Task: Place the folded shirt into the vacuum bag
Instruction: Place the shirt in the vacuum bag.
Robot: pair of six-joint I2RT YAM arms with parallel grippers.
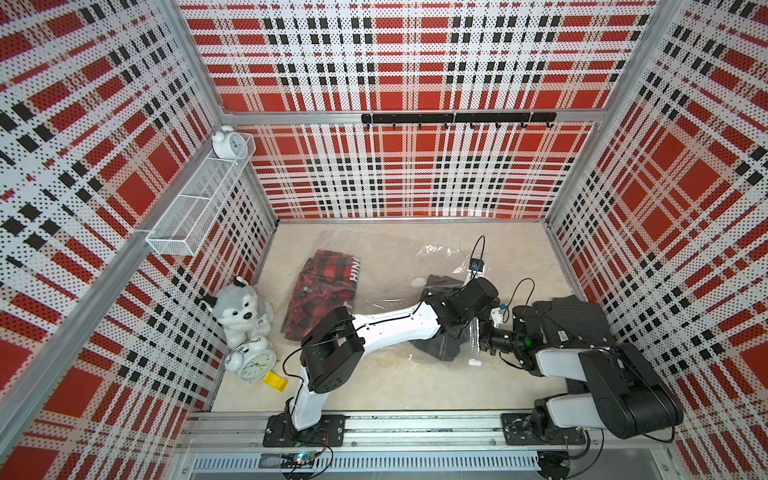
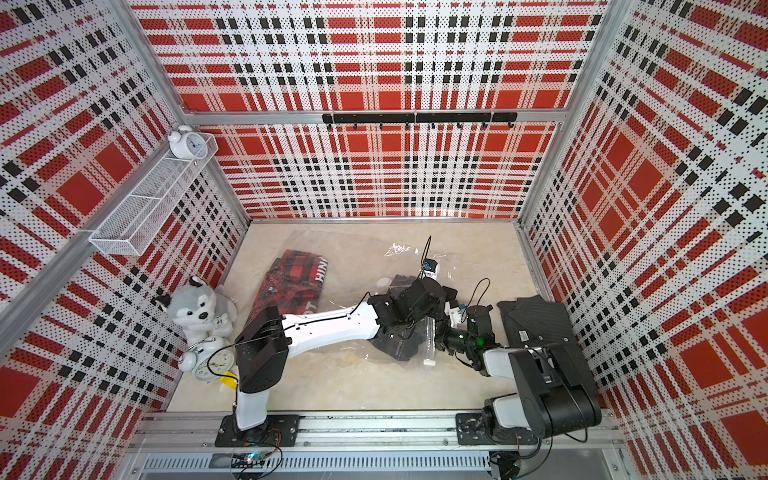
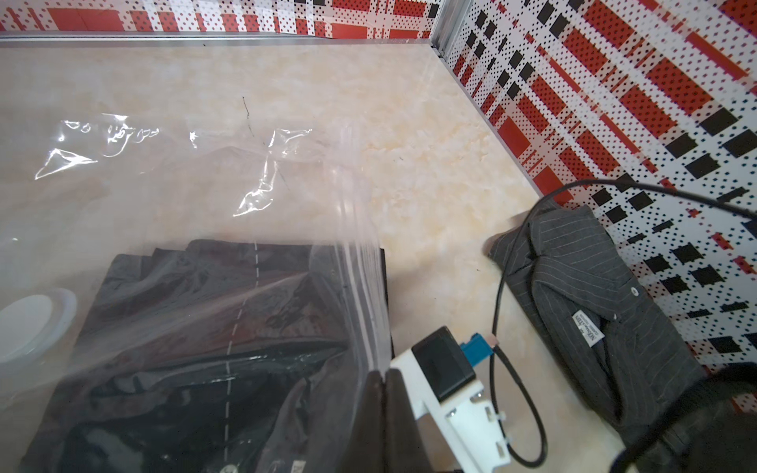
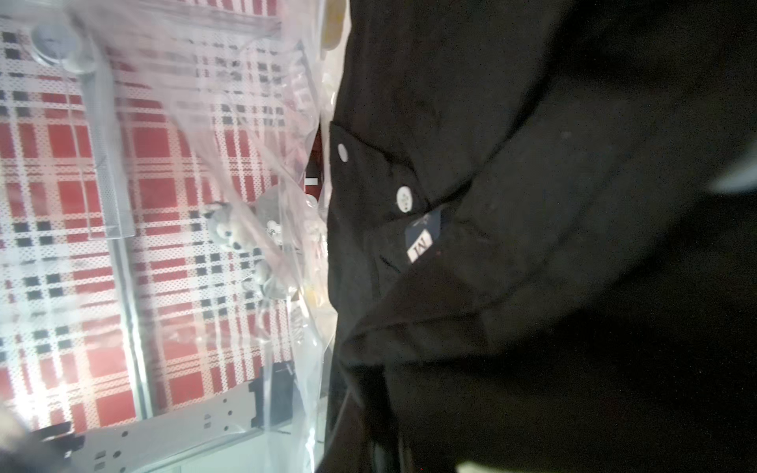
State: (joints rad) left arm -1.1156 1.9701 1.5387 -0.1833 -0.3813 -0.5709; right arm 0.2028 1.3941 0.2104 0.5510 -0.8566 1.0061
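The clear vacuum bag (image 1: 390,266) (image 2: 357,257) lies flat across the table, its round white valve (image 1: 417,282) (image 3: 28,323) near its middle. My left gripper (image 1: 473,322) (image 3: 383,393) is shut on the bag's zip edge and holds it lifted. A dark folded shirt (image 1: 436,349) (image 3: 205,295) (image 4: 532,204) lies just inside the bag's mouth, one corner past the zip edge. My right gripper (image 1: 478,337) is at that mouth against the dark shirt, its jaws hidden. A red plaid shirt (image 1: 328,286) sits deeper in the bag. The white zip slider (image 1: 475,362) rests at the near end.
A grey pinstriped folded shirt (image 1: 573,324) (image 3: 594,295) lies outside the bag by the right wall. A husky plush (image 1: 239,307), a white alarm clock (image 1: 253,359) and a yellow piece (image 1: 275,381) crowd the left wall. A wire shelf (image 1: 199,199) hangs above them.
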